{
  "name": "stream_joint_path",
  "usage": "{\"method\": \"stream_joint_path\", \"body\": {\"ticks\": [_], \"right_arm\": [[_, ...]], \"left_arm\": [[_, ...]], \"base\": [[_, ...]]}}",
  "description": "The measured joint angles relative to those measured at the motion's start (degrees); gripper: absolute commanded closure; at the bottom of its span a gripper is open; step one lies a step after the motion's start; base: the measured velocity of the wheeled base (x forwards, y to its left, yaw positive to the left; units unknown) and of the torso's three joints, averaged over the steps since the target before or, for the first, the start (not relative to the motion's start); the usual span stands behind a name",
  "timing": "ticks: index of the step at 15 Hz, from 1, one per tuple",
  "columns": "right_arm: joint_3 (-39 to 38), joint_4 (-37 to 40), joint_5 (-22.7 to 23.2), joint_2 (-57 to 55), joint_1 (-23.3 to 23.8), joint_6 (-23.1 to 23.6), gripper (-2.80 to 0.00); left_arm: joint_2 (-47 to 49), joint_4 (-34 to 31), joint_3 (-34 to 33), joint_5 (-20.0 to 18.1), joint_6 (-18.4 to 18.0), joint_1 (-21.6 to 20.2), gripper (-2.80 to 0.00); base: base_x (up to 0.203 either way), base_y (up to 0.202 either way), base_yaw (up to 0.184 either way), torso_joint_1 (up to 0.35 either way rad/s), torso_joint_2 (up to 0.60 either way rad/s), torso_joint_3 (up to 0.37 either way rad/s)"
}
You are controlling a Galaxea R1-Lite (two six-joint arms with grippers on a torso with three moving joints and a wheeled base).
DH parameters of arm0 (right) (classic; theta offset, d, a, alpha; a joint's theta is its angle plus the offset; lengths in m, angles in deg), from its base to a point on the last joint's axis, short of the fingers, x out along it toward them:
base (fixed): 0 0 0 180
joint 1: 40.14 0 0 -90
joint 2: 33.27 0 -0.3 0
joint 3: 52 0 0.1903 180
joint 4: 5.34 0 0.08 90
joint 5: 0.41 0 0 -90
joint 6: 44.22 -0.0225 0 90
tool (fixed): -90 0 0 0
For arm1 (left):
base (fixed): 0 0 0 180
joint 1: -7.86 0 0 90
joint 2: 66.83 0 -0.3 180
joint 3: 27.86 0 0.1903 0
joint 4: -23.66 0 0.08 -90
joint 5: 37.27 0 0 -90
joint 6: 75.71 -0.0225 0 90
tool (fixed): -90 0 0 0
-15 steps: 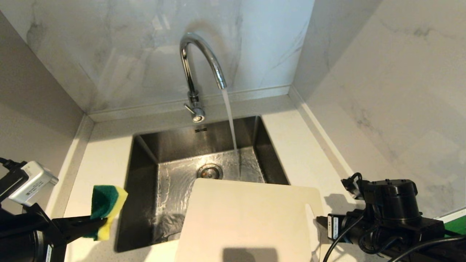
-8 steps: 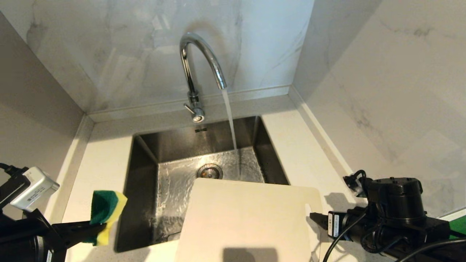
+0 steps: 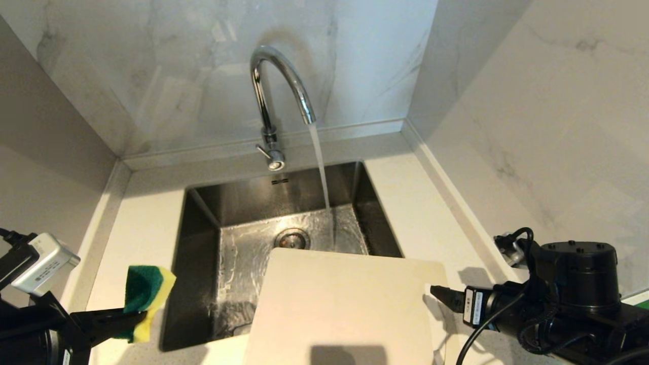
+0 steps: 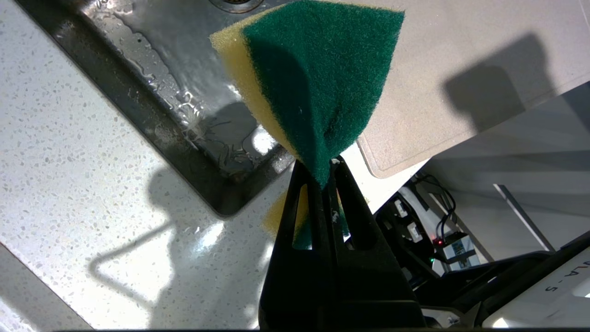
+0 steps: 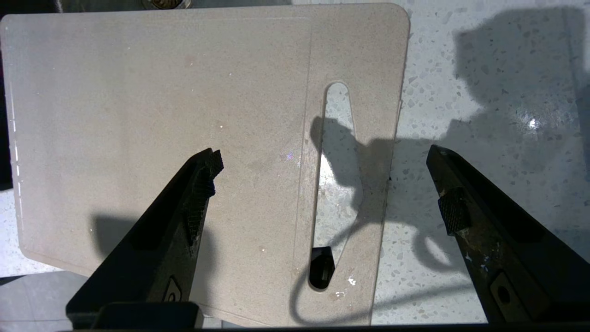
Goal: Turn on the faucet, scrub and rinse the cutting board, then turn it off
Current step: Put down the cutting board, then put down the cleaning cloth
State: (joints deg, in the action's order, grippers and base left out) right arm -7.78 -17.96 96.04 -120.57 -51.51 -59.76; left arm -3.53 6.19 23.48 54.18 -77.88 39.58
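large cream-white plastic cutting board (image 3: 345, 304) lies half over the steel sink (image 3: 203, 228), tap running beyond it; right gripper (image 5: 322, 193) gapes above its handle slot, left gripper (image 4: 322, 184) clamps green/yellow sponge (image 4: 318, 78) w/ board unheld, scrubbing could tip it in.

Marble-look walls (image 3: 152, 76), speckled countertop (image 3: 142, 228)

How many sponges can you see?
1. The sponge is pinched in the left end effector, held above the counter left of the sink. None other shows.
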Motion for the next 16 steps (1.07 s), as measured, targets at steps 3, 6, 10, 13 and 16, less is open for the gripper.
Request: {"method": "stream_joint_path", "body": {"ticks": [3,6,10,13,16], "right_arm": [[0.1,0.1,0.0,0.3,0.0,-2.5,-2.80],[0.1,0.1,0.4,0.7,0.0,-3.0,0.00],[0.2,0.3,0.4,1.2,0.0,-3.9,0.00],[0.1,0.3,2.0,1.7,-0.1,-6.6,0.00],[0.0,0.4,2.1,2.2,-0.1,-6.7,0.00]], "left_arm": [[0.0,0.0,-0.4,0.0,0.0,0.0,0.00],[0.0,0.0,-0.6,0.1,0.0,0.0,0.00],[0.0,-0.1,-0.7,0.0,0.0,0.0,0.00],[0.0,-0.1,-0.8,0.0,0.0,0.0,0.00],[0.0,-0.1,-0.9,0.0,0.0,0.0,0.00]], "base": [[0.000,0.000,0.000,0.000,0.00,0.000],[0.000,0.000,0.000,0.000,0.00,0.000],[0.000,0.000,0.000,0.000,0.00,0.000],[0.000,0.000,0.000,0.000,0.00,0.000],[0.000,0.000,0.000,0.000,0.00,0.000]]}}
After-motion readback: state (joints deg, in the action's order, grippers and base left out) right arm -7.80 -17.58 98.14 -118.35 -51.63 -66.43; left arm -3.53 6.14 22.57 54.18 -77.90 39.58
